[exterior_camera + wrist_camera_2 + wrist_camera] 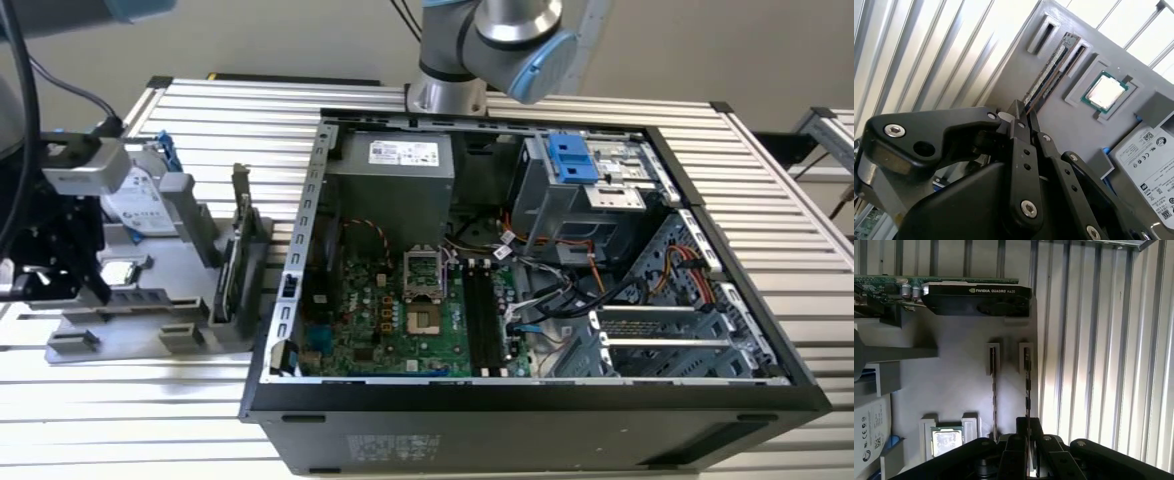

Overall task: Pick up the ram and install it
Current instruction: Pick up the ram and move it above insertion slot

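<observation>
The end effector [1028, 426] is down over the grey parts holder [954, 385], and its two black fingers [1037, 429] are clenched on the ram [1027, 385], one on each flat side of the thin stick. In both wrist views the ram hangs on edge above its empty narrow slot in the holder, at the holder's edge beside the bare table [1104, 340] slats. The far end of the stick is clear of the slot's raised end block. A second stick [994, 395] stands in the neighbouring slot, parallel and just beside it, untouched.

Moving outward, a square processor chip [1105, 91] lies flat in its own recess near the sticks. Beyond it is a hard drive [1149, 160] with a white label. In the first wrist view a black graphics card [976, 299] runs across the holder's far end, past the two slots.

In the exterior view the holder is on the exterior view's left of the slatted table, with the arm's black wrist hanging over it. The open computer case [534, 400] lies to the exterior view's right, well apart from the ram. Its green motherboard [387, 310] is exposed, and long black memory slots [481, 310] run along it.
</observation>
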`<state>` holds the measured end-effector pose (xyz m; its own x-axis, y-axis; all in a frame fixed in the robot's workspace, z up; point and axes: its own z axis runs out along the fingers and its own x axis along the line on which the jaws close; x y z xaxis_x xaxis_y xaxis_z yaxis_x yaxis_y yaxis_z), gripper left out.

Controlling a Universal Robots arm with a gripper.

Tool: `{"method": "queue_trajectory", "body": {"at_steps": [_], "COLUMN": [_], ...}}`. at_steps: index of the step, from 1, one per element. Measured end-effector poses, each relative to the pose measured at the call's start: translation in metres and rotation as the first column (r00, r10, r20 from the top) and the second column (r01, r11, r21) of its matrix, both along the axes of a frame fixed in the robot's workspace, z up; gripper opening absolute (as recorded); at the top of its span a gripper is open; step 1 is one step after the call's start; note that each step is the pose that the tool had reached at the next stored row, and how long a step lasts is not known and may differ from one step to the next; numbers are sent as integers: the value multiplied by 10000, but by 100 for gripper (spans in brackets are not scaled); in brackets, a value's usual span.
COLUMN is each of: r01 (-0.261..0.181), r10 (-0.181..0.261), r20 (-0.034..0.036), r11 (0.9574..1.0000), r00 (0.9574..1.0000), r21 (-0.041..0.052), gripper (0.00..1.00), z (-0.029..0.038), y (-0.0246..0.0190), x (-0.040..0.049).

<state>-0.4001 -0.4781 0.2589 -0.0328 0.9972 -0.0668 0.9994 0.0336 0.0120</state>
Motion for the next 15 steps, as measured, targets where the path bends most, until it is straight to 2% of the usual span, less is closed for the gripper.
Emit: {"method": "queue_trajectory", "body": {"at_steps": [7, 15], "r01": [223, 252], "r10": [-223, -252], "r20": [0, -1], "r11": [9998, 9997], "r00": [9998, 9997], "r21": [10, 9], "gripper": [0, 0], "z": [70, 154], "y": [0, 0], "x": [-2, -2]}}
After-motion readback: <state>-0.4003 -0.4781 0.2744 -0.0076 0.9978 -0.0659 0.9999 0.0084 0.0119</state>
